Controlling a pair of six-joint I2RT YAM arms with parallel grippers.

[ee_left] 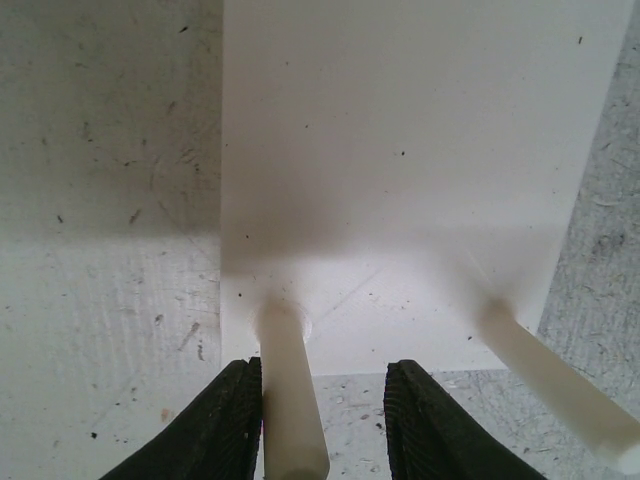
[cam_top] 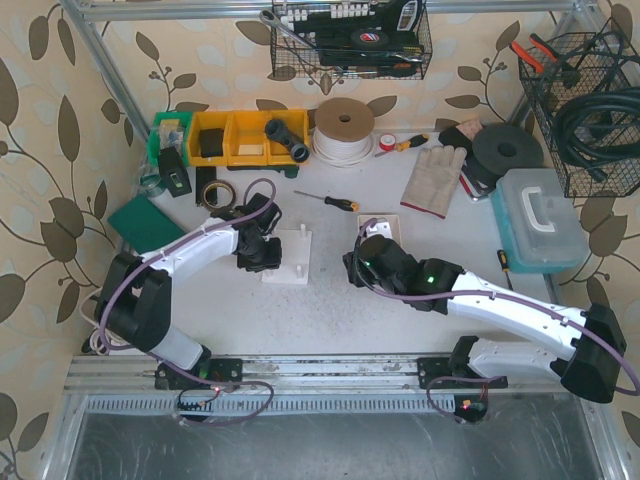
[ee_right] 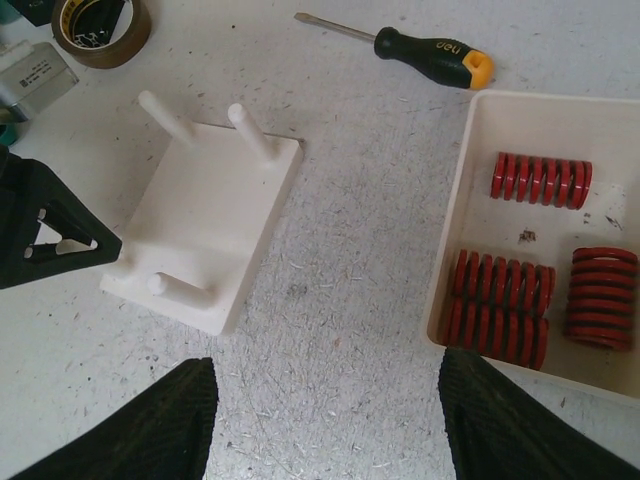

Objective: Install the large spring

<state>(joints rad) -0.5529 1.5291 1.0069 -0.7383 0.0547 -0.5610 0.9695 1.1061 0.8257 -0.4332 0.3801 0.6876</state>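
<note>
A white base plate (cam_top: 292,268) with upright pegs lies between the arms. In the left wrist view the plate (ee_left: 400,150) fills much of the frame. My left gripper (ee_left: 322,368) straddles a white peg (ee_left: 290,400): the left finger touches it, and a gap stays on the right. My right gripper (ee_right: 325,362) hangs open over bare table, with the plate (ee_right: 210,220) to its left. To its right a white tray (ee_right: 458,205) holds several red springs (ee_right: 540,180); I cannot tell which is the large spring. From above, the right arm hides most of the tray (cam_top: 390,222).
A black-and-orange screwdriver (ee_right: 430,58) lies beyond the plate, and a tape roll (ee_right: 100,28) sits at the far left. A work glove (cam_top: 433,180), a teal box (cam_top: 535,220), yellow bins (cam_top: 240,137) and a green pad (cam_top: 145,222) ring the work area.
</note>
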